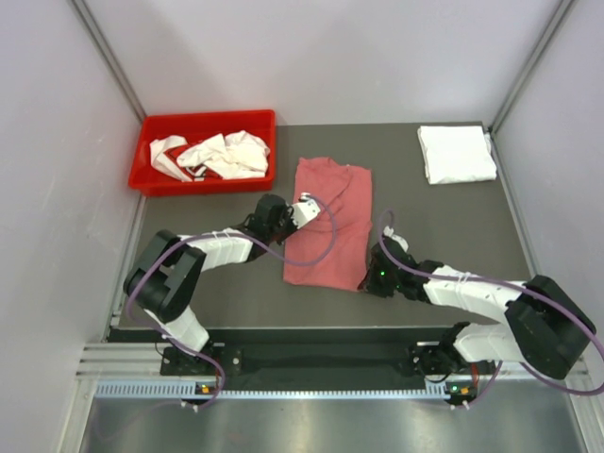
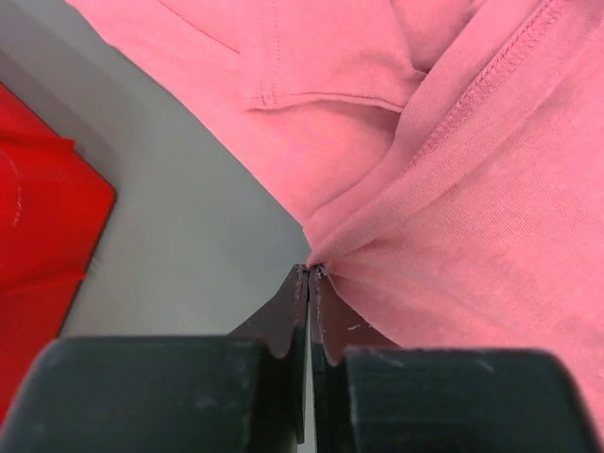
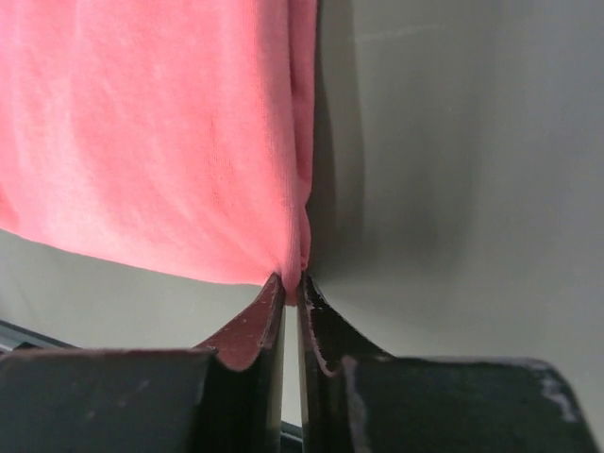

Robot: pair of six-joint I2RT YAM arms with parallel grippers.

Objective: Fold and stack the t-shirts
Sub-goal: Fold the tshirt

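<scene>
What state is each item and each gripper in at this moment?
pink t-shirt: lying flat, apparently partly folded, pinched at two spots.
left gripper: shut on the shirt's far left edge.
right gripper: shut on its near right corner.
folded white t-shirt: folded, lying apart.
red bin: upright, holding shirts.
crumpled white t-shirts: unfolded, inside it.

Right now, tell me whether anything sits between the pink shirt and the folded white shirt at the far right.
Nothing visible does. Only bare table lies between the pink shirt and the folded white shirt. The left tool and right tool are shut on the pink shirt's edges.
</scene>
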